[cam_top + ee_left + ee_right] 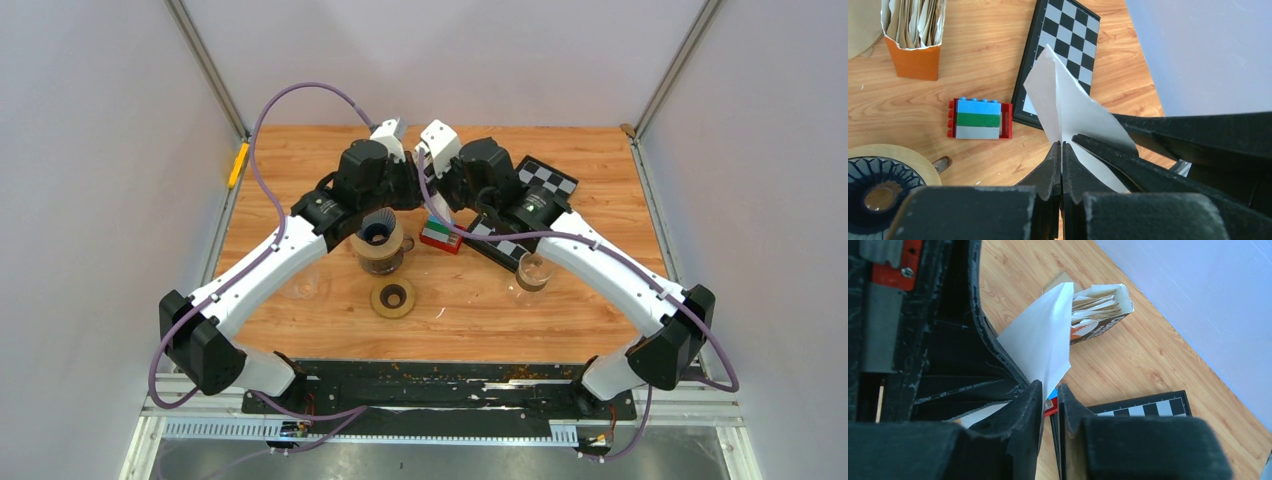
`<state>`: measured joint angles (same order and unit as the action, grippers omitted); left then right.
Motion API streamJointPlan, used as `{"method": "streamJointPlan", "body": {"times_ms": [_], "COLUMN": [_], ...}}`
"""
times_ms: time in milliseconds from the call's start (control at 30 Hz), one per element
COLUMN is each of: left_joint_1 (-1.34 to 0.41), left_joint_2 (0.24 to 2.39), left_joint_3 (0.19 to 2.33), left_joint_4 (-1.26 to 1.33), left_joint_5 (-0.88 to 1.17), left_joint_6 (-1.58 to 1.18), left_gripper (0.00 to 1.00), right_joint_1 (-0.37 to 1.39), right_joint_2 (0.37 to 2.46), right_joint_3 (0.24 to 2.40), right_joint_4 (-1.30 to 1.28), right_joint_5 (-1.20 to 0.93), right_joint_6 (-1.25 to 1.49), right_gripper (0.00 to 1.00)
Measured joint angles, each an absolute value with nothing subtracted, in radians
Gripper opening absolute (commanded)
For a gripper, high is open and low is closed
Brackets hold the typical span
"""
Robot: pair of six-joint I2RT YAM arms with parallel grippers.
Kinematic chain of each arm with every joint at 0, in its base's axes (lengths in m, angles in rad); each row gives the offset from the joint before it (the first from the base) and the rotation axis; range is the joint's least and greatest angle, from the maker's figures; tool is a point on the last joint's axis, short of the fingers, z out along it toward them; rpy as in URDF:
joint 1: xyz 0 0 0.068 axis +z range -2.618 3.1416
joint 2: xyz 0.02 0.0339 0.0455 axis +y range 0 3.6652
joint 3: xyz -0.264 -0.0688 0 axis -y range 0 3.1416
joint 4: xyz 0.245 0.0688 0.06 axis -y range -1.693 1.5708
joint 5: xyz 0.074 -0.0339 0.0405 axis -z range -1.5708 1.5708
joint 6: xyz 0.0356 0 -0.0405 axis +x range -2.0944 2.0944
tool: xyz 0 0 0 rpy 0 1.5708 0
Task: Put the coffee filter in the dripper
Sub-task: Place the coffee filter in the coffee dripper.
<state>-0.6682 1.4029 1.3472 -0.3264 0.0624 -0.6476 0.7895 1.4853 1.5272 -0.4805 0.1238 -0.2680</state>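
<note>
Evidently left gripper (1062, 150) pinches the white folded paper filter (1063, 100) and right gripper is closing on it, probably to open it; dark ribbed dripper (380, 232) sits at seven o'clock.

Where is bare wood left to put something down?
Near centre, between the brown ring and the clear glass by the right arm; also the far right corner. Crowded around the dark ribbed dripper and colourful brick block.

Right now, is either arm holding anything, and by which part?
Yes, the left arm holds one white filter. The left fingers pinch its lower edge; the right fingers are still closing on it.
</note>
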Motion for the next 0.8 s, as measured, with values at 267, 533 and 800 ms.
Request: {"method": "streamJointPlan", "body": {"times_ms": [267, 533, 800], "left_joint_1": [-0.674, -0.674, -0.674], "left_joint_2": [1.403, 1.403, 1.403], "left_joint_3": [1.347, 1.347, 1.347], "left_joint_4": [-0.343, -0.386, -0.393], "left_joint_5": [0.002, -0.078, -0.11], "left_joint_6": [-0.636, -0.615, -0.598], "left_gripper": [0.0, 0.0, 0.0], "right_joint_1": [0.838, 0.844, 0.844], "right_joint_2": [1.506, 1.506, 1.506], "right_joint_3": [1.527, 1.527, 1.526], "right_joint_4": [-0.479, -0.473, -0.464], "right_joint_5": [0.244, 0.312, 0.332], "right_joint_6": [-0.332, -0.355, -0.362], "right_gripper": [0.0, 0.0, 0.0]}}
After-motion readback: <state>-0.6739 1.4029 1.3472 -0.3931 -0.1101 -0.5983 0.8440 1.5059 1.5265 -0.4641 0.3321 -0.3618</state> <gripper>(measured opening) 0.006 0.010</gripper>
